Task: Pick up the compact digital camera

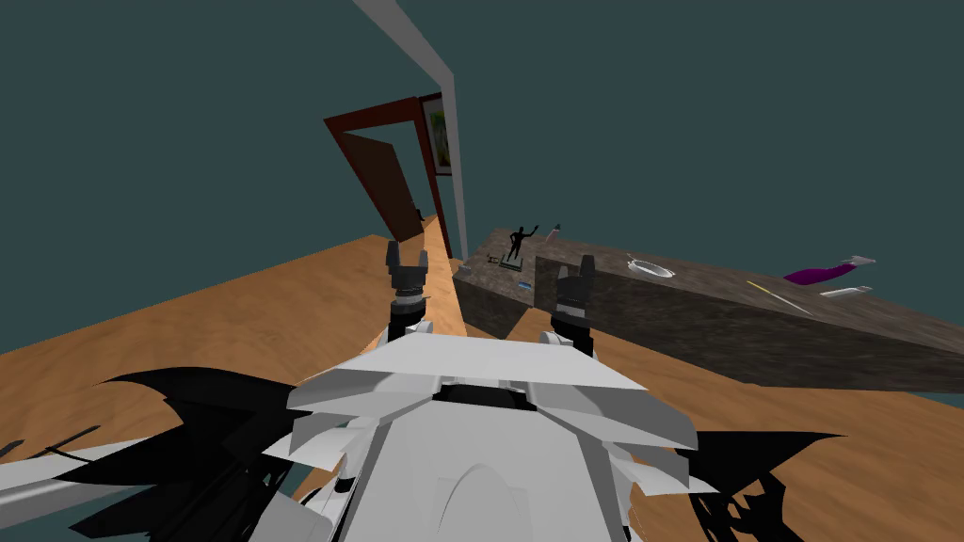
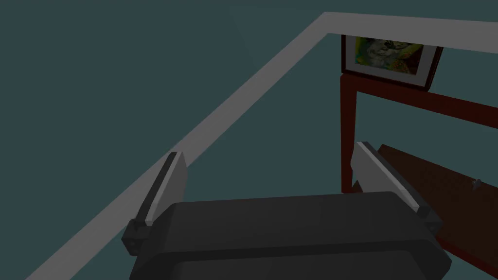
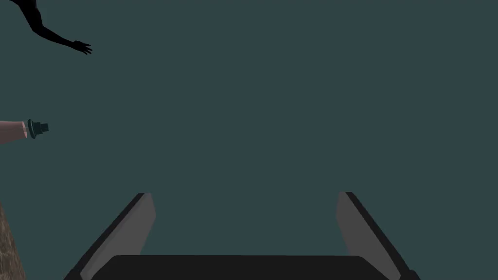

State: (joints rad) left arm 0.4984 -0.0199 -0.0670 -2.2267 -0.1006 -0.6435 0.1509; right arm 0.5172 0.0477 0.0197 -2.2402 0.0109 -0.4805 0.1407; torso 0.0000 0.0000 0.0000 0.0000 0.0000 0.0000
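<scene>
A long dark stone-patterned counter (image 1: 659, 310) stands ahead on my right. Small items lie near its left end: a flat dark piece (image 1: 506, 265) and a tiny blue-grey one (image 1: 524, 283); I cannot tell which of them is the compact camera. My left gripper (image 1: 407, 250) is raised over the wooden floor left of the counter, open and holding nothing (image 2: 270, 150). My right gripper (image 1: 575, 268) is up in front of the counter's near face, also open with nothing between its fingers (image 3: 244, 194).
On the counter stand a black figurine (image 1: 517, 243) and a bottle (image 1: 552, 232), with a white bowl (image 1: 651, 268), a yellow stick (image 1: 778, 297) and a purple object (image 1: 817, 275) further along. A dark red door (image 1: 386, 183) hangs open ahead, with wooden floor (image 1: 245, 320) on the left.
</scene>
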